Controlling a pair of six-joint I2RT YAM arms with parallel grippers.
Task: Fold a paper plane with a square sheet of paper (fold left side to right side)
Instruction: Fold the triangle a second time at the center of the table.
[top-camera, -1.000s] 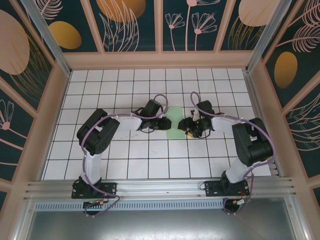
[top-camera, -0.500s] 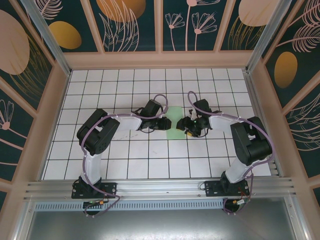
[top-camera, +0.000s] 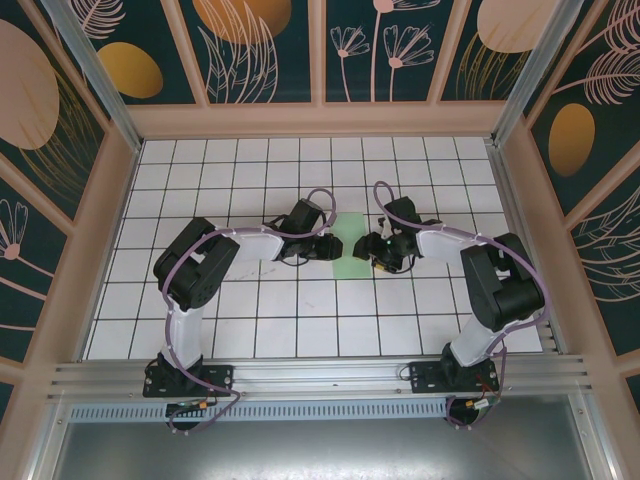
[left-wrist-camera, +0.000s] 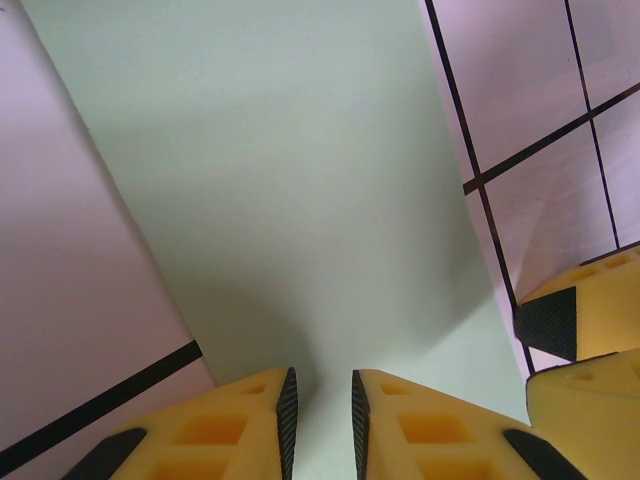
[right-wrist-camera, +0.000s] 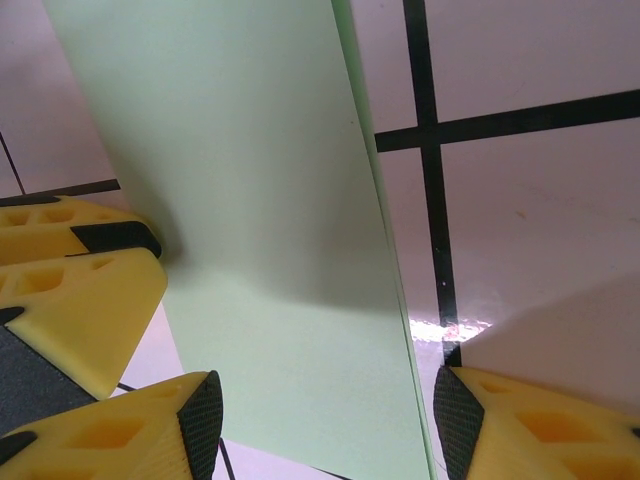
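- One fold looks finished: the square sheet of paper now lies as a narrow pale green strip, flat on the tiled table midway between the two arms.
- In the right wrist view its long edge toward the tile lines shows a doubled line, which suggests two layers lying one on the other.
- The left gripper sits low over one side of the strip. Its yellow fingers are nearly together, with a slim slit between them and no paper seen inside it, so it is judged to be pressing rather than pinching.
- The right gripper faces it from the other side, jaws spread wide, one finger over the paper and the other just beyond its edge, grasping nothing.
- Most of the job seems to remain: no pointed nose, no wing folds and no dart shape are visible.
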